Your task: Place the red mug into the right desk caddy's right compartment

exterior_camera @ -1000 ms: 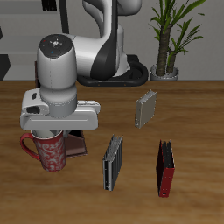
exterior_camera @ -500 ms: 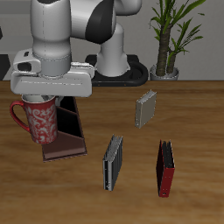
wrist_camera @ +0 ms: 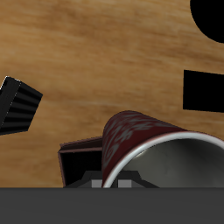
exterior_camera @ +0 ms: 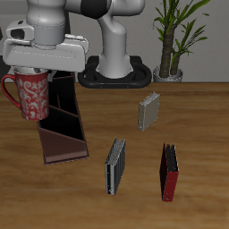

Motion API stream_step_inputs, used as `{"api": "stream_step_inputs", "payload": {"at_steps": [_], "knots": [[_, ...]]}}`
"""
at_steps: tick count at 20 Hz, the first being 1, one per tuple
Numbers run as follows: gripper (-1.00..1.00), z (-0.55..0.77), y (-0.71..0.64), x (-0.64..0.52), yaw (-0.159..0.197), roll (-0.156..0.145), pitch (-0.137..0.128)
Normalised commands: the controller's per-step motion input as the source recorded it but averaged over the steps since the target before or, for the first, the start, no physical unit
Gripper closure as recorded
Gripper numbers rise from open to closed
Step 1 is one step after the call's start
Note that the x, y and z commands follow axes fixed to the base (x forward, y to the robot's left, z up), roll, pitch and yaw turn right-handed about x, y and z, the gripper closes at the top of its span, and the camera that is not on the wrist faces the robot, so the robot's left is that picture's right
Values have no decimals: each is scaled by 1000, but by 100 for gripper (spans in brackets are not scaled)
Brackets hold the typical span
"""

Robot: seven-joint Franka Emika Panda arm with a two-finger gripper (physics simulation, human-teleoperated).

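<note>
I see pincer [exterior_camera: 36,73] clamped on red mug [exterior_camera: 31,97], mug lifted off tabletop [exterior_camera: 192,116], hanging above right desk caddy [exterior_camera: 63,125], handle pointing away from caddy.

Wood-grain table [exterior_camera: 201,116]; white-patterned, ceramic-looking red mug [exterior_camera: 30,96]; matt maroon caddy [exterior_camera: 63,125].

My exterior view looks down from the front; my wrist view hovers close, apparently sharing the red mug [exterior_camera: 31,95] [wrist_camera: 149,144].
</note>
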Motion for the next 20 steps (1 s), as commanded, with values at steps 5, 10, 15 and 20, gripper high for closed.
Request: {"api": "stream_step_inputs", "payload": {"at_steps": [5, 10, 15, 20], "knots": [[100, 305, -97, -326, -31, -23, -44], [100, 318, -8, -553, 10, 5, -55], [100, 132, 62, -672, 34, 25, -40], [100, -51, -32, -435, 13, -16, -10]]}}
